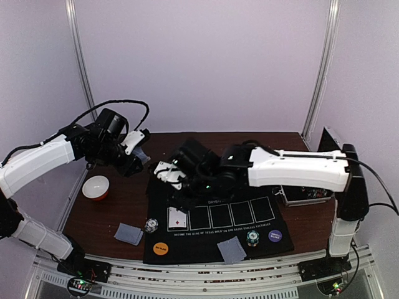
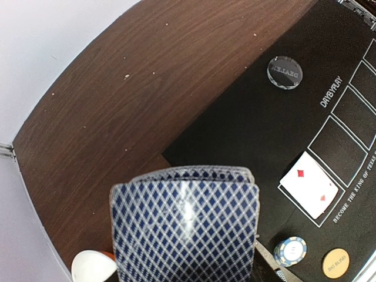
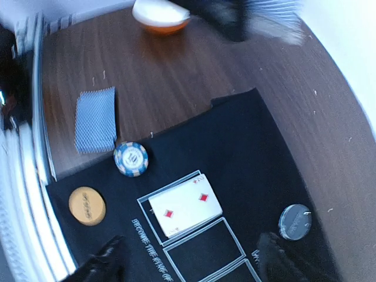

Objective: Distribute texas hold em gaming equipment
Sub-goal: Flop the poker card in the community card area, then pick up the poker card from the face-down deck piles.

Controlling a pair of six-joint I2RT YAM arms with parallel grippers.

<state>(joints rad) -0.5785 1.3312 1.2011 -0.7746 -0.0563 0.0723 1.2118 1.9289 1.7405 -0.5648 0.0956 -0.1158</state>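
**Left gripper [image 1: 136,157] clamped on deck [image 2: 185,235]; right gripper [image 3: 191,255] empty.**
Right fingers [image 3: 106,261] spread wide above the mat [image 3: 247,153]; face-up card [image 3: 185,205] lies just ahead between them, dealer disc [image 3: 295,221] beside one finger.

A robotics lab test cell; plain white panels [image 1: 206,62] and slim metal posts [image 1: 322,68] wall in a brown wooden table [image 1: 128,199]; the left arm [image 1: 37,163] and right arm [image 1: 299,169] stand on aluminium rails [image 1: 206,274] at its near edge.
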